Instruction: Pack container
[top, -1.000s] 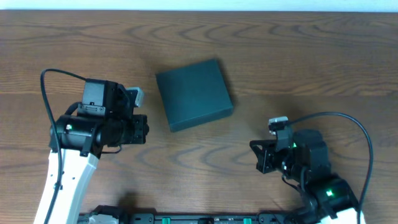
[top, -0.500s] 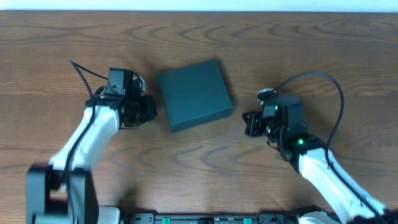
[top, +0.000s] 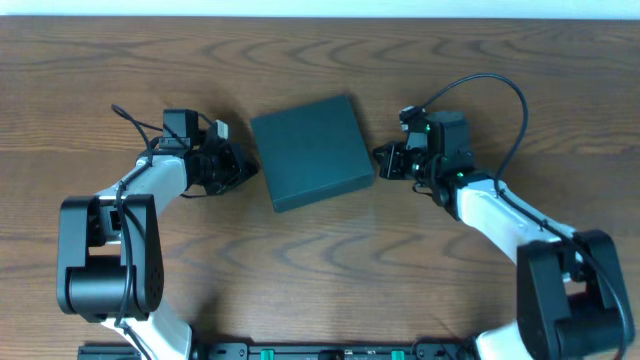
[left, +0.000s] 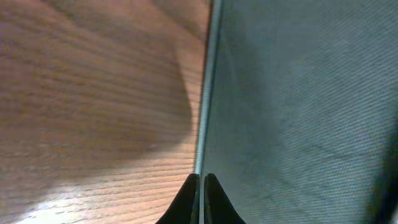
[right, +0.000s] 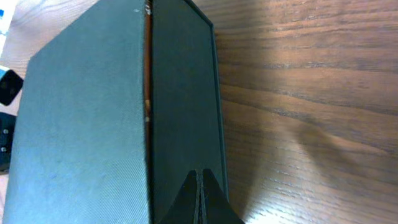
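Container (top: 312, 152), a dark, flat, shut box, lies turned a little askew on the table (top: 300, 290), near the middle and somewhat closer to the far edge than the near one. The left gripper (top: 246, 170) sits at its left side with jaws pressed together; from the left wrist the tips come right to the foot of the box wall where it meets the wood, though contact cannot be made out. The right gripper (top: 382, 164) is likewise pinched closed on nothing, its tips just beside the right side near the near-right corner. Both arms reach in from the near edge, elbows bent outward, forearms low and pointing inward at the box from opposite sides. A black cable (top: 505, 95) arches over the right arm. Bare wood runs behind the container to the far edge and in front of it between the two arms.
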